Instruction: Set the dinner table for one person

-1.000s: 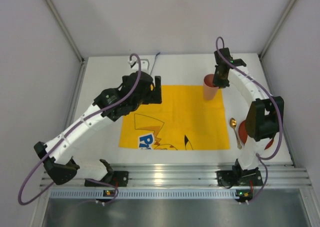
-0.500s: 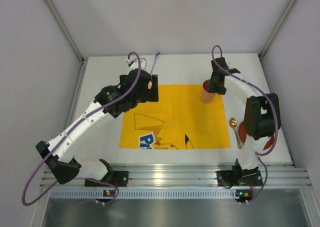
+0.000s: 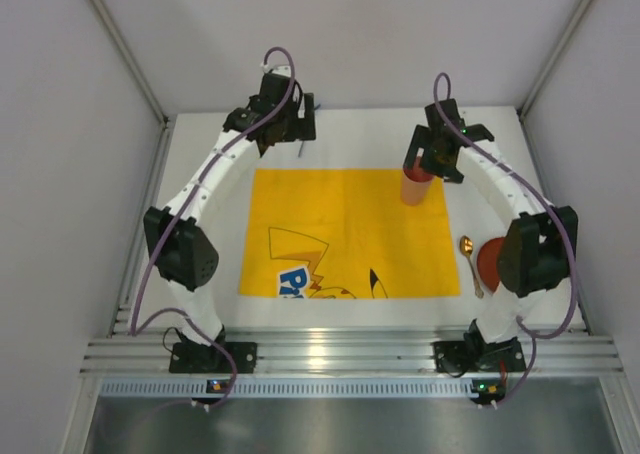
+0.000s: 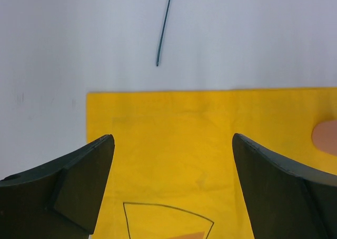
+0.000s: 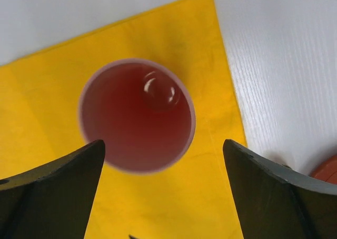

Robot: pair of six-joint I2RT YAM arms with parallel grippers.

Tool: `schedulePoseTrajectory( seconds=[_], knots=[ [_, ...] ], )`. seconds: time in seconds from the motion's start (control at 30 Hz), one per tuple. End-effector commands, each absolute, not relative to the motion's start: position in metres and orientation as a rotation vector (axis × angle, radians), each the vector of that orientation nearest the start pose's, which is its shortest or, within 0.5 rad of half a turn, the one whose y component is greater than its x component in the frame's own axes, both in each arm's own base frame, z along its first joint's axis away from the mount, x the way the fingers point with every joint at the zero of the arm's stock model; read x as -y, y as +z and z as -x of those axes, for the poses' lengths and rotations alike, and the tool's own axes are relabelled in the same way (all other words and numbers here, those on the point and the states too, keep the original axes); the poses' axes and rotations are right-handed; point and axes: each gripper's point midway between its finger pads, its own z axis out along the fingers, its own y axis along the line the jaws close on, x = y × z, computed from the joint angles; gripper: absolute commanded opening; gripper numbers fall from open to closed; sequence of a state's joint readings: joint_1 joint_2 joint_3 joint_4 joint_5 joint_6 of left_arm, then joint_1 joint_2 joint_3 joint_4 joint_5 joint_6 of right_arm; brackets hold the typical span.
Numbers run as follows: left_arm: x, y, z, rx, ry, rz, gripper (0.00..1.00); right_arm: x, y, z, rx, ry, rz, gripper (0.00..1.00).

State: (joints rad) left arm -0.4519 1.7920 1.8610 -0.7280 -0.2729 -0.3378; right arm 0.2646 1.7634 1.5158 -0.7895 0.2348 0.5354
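Spanning nearly the whole overhead view, the white table [image 3: 370,139] carries every item; an aluminium rail [image 3: 350,354] runs along its near edge, where both arm bases are bolted.

1. Cloth. A yellow cloth [image 3: 350,224] lies flat at the table's centre. Its print shows black cartoon outlines and bold blue lettering [image 3: 292,277] at the near edge. The lettering is cut off by the hem; the first character resembles "P" or "R", and the rest cannot be read.

2. Cup. A pink cup [image 3: 413,189] stands upright on the far right corner of the cloth. The right wrist view looks straight down into it; nothing shows inside.

3. Right tool. The right tool [image 3: 432,164] hangs above the cup with its jaws spread wide. One finger stands at each side of the cup, and yellow cloth shows between one finger and the rim, so nothing is gripped.

4. Left tool. The left tool [image 3: 290,134] is at the far left, over bare table beyond the cloth's far edge. Its jaws are spread wide and hold nothing.

5. Other items.
- A gold spoon [image 3: 468,259] lies on the table just right of the cloth.
- A red dish [image 3: 488,264] sits just beside the spoon, partly hidden by the right arm. Contact between them cannot be told.
- A thin dark rod [image 4: 163,26] lies on the table beyond the cloth's far edge.
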Motion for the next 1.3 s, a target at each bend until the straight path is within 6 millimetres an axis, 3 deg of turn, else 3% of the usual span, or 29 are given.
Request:
schedulePoseTrajectory(
  seconds=[0.0,0.07,0.1,0.23,0.3,0.33,0.37,0.4,0.43,0.53,0.57,0.7,0.87,1.13,1.2,1.27],
  knots=[
    [0.190,0.259,-0.513,-2.134,-0.200,-0.029,0.99,-0.102,0.233,-0.395,-2.363,0.121,-0.419,0.95],
    [0.190,0.242,-0.534,-2.137,-0.181,-0.046,0.99,-0.102,0.244,-0.384,-2.358,0.129,-0.411,0.95],
    [0.189,0.224,-0.553,-2.156,-0.168,-0.036,0.99,-0.099,0.244,-0.378,-2.371,0.117,-0.410,0.95],
    [0.182,0.196,-0.594,-2.154,-0.188,0.004,0.98,-0.095,0.244,-0.368,-2.404,0.095,-0.405,0.95],
    [0.187,0.200,-0.617,-2.097,-0.260,-0.008,0.99,-0.096,0.250,-0.362,-2.404,0.111,-0.391,0.95],
    [0.191,0.175,-0.627,-2.119,-0.267,-0.014,0.99,-0.096,0.251,-0.358,-2.410,0.113,-0.388,0.95],
    [0.192,0.171,-0.634,-2.108,-0.274,-0.022,0.99,-0.094,0.257,-0.353,-2.401,0.120,-0.388,0.95],
    [0.198,0.181,-0.644,-2.064,-0.296,-0.026,0.99,-0.092,0.257,-0.349,-2.404,0.112,-0.386,0.95],
    [0.205,0.159,-0.649,-2.085,-0.323,-0.046,0.99,-0.090,0.256,-0.343,-2.423,0.100,-0.383,0.95],
    [0.205,0.134,-0.654,-2.104,-0.309,-0.038,0.98,-0.082,0.255,-0.326,-2.445,0.068,-0.395,0.94],
    [0.203,0.118,-0.653,-2.131,-0.291,-0.037,0.97,-0.079,0.256,-0.321,-2.440,0.066,-0.404,0.94],
    [0.199,0.082,-0.645,-2.206,-0.247,-0.054,0.84,-0.069,0.253,-0.311,-2.449,0.006,-0.422,0.95],
    [0.189,0.055,-0.638,-2.259,-0.101,-0.061,0.62,-0.064,0.249,-0.318,-2.464,-0.018,-0.439,0.94],
    [0.165,0.009,-0.622,-2.360,0.088,-0.077,0.40,-0.072,0.245,-0.335,-2.495,-0.007,-0.390,0.95],
    [0.162,0.000,-0.618,-2.385,0.107,-0.073,0.25,-0.072,0.244,-0.338,-2.503,-0.012,-0.374,0.94],
    [0.162,-0.005,-0.615,-2.401,0.105,-0.077,0.18,-0.072,0.243,-0.339,-2.507,-0.017,-0.364,0.94]
  ],
)
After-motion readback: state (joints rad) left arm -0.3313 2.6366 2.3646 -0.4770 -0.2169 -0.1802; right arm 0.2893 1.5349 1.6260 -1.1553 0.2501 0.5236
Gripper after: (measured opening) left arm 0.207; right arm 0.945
